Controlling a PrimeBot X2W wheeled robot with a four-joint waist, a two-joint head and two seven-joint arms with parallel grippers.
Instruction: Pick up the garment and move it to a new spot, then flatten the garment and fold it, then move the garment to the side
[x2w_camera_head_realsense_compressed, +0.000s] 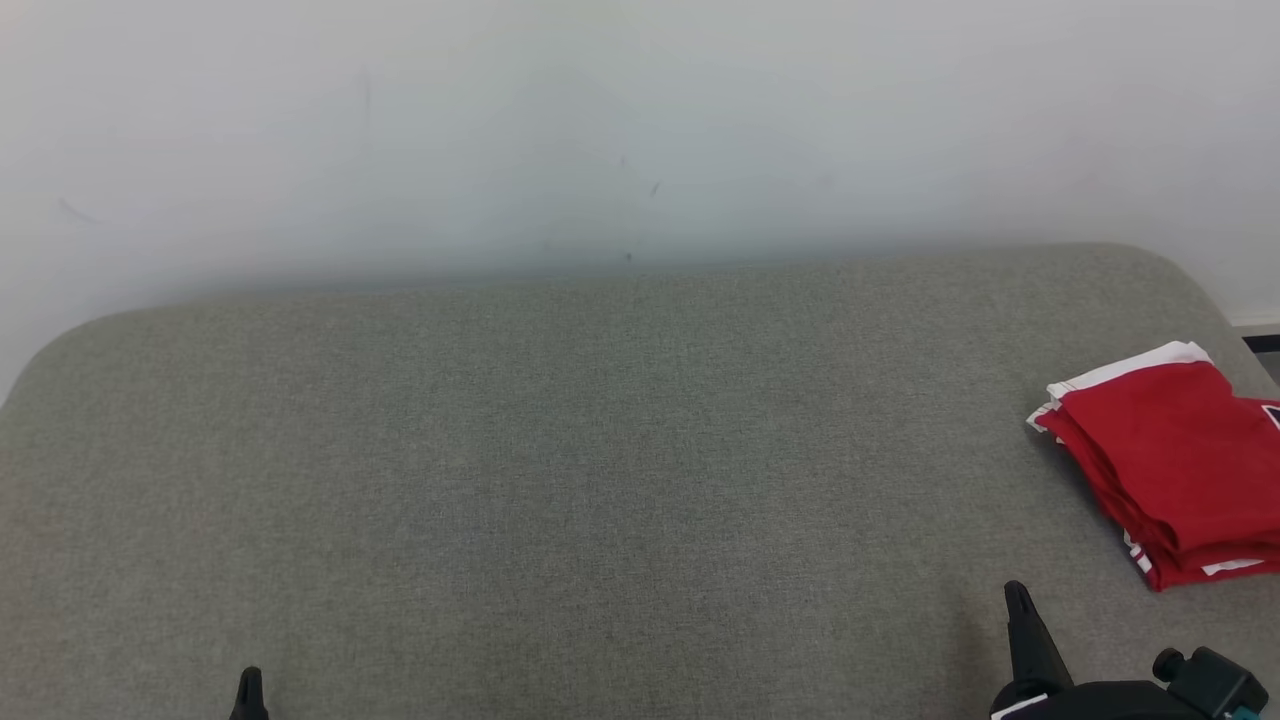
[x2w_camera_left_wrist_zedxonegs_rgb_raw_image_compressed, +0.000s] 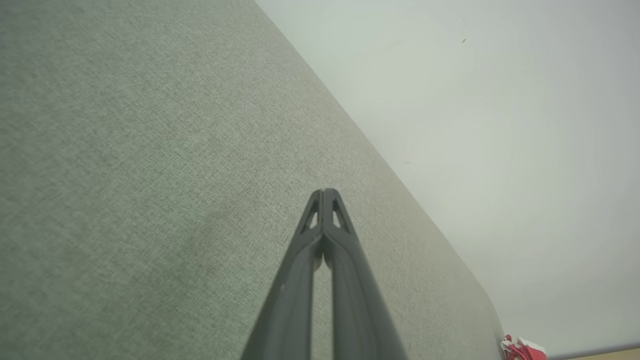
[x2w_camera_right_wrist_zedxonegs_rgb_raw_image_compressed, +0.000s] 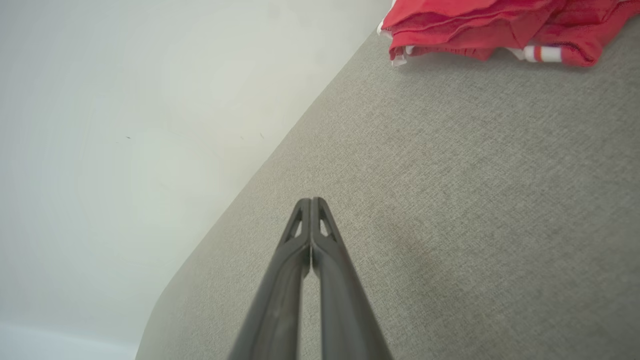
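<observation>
Red garment (x2w_camera_head_realsense_compressed: 1170, 455) with white trim, folded into a stack, lying at the right edge of the grey fabric surface (x2w_camera_head_realsense_compressed: 600, 450); right gripper (x2w_camera_right_wrist_zedxonegs_rgb_raw_image_compressed: 311, 201) near it but apart, jaws pressed together on nothing; left gripper (x2w_camera_left_wrist_zedxonegs_rgb_raw_image_compressed: 325, 192) well apart over the surface's left side, jaws likewise closed and empty; pale wall (x2w_camera_head_realsense_compressed: 640, 120) behind the far edge

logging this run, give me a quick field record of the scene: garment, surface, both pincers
garment: red with white trim, folded, lying near the surface's right edge
surface: grey fabric top
wall: pale, behind the surface
left pincer: shut, empty, over bare fabric
right pincer: shut, empty, apart from the garment
</observation>
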